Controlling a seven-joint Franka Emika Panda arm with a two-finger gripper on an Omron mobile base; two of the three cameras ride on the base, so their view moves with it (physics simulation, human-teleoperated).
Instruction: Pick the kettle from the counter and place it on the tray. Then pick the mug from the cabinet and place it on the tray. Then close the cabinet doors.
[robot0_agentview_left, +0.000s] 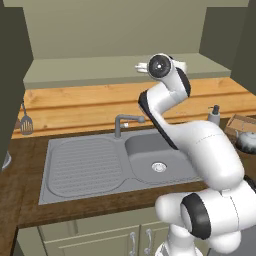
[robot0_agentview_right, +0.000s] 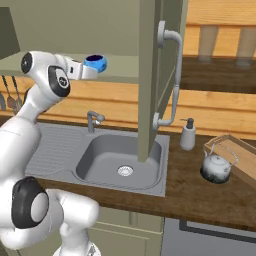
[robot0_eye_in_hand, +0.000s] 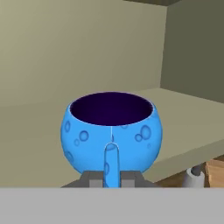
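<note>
Above the grey-green cabinet's shelf (robot0_eye_in_hand: 192, 118), gripper (robot0_eye_in_hand: 111, 178) clamped tight on bright blue round-bellied mug (robot0_eye_in_hand: 111, 133) by its handle, mug upright

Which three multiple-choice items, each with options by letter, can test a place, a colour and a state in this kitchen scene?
1. Where does the kettle stand?
A. in the sink
B. on the counter
C. on the cabinet shelf

2. What colour is the mug?
A. blue
B. red
C. white

3. How is the claw?
A. wide open, away from everything
B. shut on the mug's handle
C. shut on the tap

Answers:
1 B, the right base view shows it on the counter in front of the wooden tray.
2 A, its bright blue body with a dark inside faces the hand view.
3 B, the fingertips close on the handle.
</note>
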